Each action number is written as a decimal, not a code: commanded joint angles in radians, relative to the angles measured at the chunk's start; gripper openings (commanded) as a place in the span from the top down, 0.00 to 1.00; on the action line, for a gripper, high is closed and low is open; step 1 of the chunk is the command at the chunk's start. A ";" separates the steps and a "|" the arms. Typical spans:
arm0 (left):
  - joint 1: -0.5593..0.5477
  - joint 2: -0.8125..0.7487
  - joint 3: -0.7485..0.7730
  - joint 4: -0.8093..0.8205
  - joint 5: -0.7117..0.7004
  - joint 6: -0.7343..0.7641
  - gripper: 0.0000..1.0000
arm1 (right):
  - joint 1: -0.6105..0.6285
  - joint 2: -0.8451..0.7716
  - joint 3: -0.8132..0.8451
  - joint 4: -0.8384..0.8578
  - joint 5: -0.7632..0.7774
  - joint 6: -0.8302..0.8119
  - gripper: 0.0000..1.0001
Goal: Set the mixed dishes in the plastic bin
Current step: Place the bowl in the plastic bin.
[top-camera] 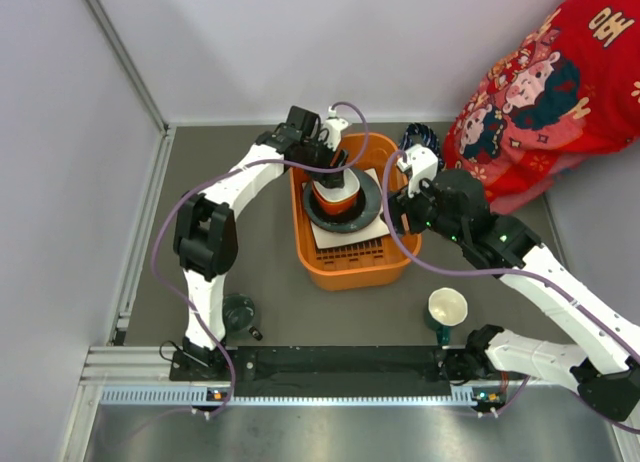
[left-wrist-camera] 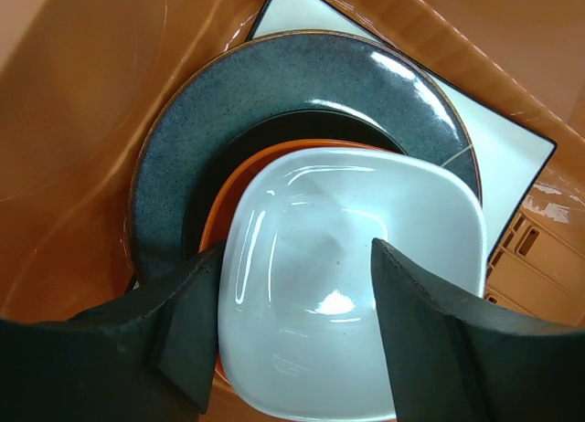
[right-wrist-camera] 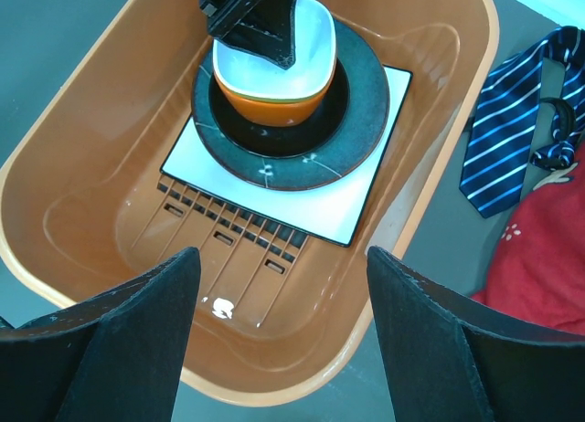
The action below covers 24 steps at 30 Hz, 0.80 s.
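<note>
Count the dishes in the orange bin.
4: the white square plate lowest, the round blue-grey plate on it, then the orange bowl, the white bowl on top. Anything beneath could be hidden.

Orange and white bowls stacked on plates [top-camera: 371,200] in bin [top-camera: 350,275]; mug [top-camera: 447,307] outside.

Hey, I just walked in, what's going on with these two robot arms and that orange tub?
The arms are loading dishes into the orange bin. A white square plate, a round blue-grey plate, an orange bowl and a white bowl are stacked inside it. The left gripper is over the white bowl, jaws open either side of its rim. The right gripper hovers open above the bin's right side, holding nothing. A cream mug and a dark cup wait on the table.
</note>
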 commanded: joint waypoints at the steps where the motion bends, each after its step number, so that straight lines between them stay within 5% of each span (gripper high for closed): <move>1: 0.002 -0.065 0.004 0.021 0.001 -0.009 0.33 | -0.010 -0.020 0.002 0.039 -0.003 0.009 0.27; 24: 0.004 -0.122 0.067 -0.019 -0.008 -0.010 0.32 | -0.011 -0.017 -0.007 0.048 -0.020 0.013 0.27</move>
